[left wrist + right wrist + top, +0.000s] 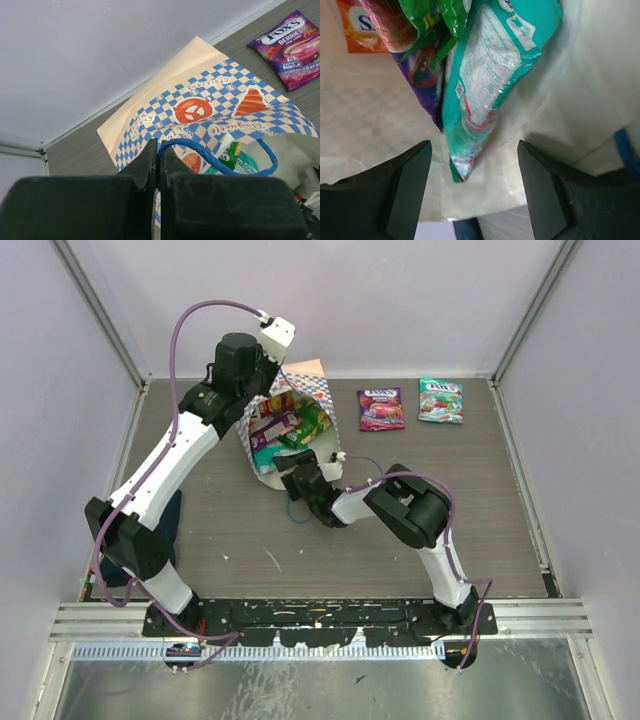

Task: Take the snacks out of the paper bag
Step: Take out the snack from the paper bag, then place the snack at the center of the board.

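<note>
Snacks: most sit inside the paper bag (pixel 312 390). A teal packet (pixel 490 85) hangs lowest toward the mouth, with purple, green and orange ones crowded behind it on the left. Two are already out: a purple packet (pixel 381 408) and a second teal packet (pixel 440 400), flat on the desk (pixel 500 530) to the right of the bag and apart from it.

Bag: lies far-centre on the desk, mouth turned toward the near side.

Right gripper (pixel 474 150): inside the mouth, jaws spread. The teal packet's lower corner is between them, and neither finger visibly touches it.

Left gripper (pixel 159 160): jaws pressed together, pinching the blue cord handle (pixel 220 161) and lifting the bag's upper lip.

Risks, as I judge them:
- The jaws may close on the slippery corner only, so the glossy film slides out on the pull.
- They may catch the bag's paper lining with the packet, dragging or tearing the bag.
- A neighbouring packet may get nipped as well.
- The thin cord may slip, letting the mouth collapse onto the right jaws.
</note>
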Robot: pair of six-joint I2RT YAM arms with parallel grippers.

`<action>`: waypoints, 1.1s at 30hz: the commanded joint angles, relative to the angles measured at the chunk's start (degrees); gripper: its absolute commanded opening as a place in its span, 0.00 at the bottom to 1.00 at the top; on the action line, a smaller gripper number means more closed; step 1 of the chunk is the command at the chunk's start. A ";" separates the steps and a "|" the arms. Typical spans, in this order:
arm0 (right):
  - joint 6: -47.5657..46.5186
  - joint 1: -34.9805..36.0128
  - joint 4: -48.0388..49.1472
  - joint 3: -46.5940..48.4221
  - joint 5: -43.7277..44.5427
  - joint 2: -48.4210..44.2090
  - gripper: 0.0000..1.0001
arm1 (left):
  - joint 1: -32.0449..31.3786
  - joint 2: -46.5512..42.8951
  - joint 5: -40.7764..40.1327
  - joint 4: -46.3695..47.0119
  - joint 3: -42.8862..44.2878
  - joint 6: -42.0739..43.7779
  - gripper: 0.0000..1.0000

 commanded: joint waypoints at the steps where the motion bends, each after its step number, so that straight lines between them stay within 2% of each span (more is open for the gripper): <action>1: 8.09 -0.89 -1.16 5.85 5.61 4.27 0.73 | 0.61 -1.12 0.82 2.67 4.13 0.76 0.00; 2: 8.05 -1.19 -1.25 6.77 5.79 5.52 0.70 | 0.61 -1.05 1.10 2.67 4.23 0.67 0.00; 4: 7.79 -1.93 -0.68 8.38 4.97 8.11 0.58 | 0.58 -1.05 1.60 2.65 4.35 0.54 0.00; 5: 6.45 -2.33 0.54 8.90 4.11 8.96 0.44 | 0.60 -1.09 1.66 2.73 4.42 0.50 0.00; 7: 2.85 -3.14 2.75 9.37 1.03 9.45 0.10 | 0.61 -1.07 1.68 2.74 4.34 0.63 0.00; 8: 1.20 -3.31 2.25 9.35 -0.75 8.73 0.02 | 0.61 -1.01 1.46 2.81 4.33 0.79 0.00; 12: -10.98 -1.58 -1.68 5.13 -7.30 -0.13 0.01 | 0.61 -0.62 -0.20 2.91 4.34 1.56 0.00; 18: -33.53 1.45 -21.84 -1.97 -18.75 -20.77 0.01 | 0.61 0.93 -4.81 2.91 5.20 3.29 0.00; 23: -47.04 1.53 -41.36 -9.49 -20.89 -38.60 0.01 | 1.75 1.66 -5.65 3.11 5.45 3.12 0.00; 25: -50.78 0.99 -51.79 -9.67 -18.58 -45.97 0.01 | 2.13 1.44 -5.02 3.01 5.32 2.72 0.00; 28: -55.23 -1.09 -68.31 -4.65 -7.73 -54.76 0.01 | 2.35 0.84 -4.80 3.24 4.67 2.56 0.00; 30: -58.21 -4.46 -82.95 2.32 1.12 -54.56 0.01 | 2.41 0.80 -4.50 3.44 4.71 2.50 0.00; 33: -58.02 -10.61 -103.10 11.55 16.08 -46.81 0.01 | 2.53 0.86 -3.38 3.29 5.03 2.13 0.00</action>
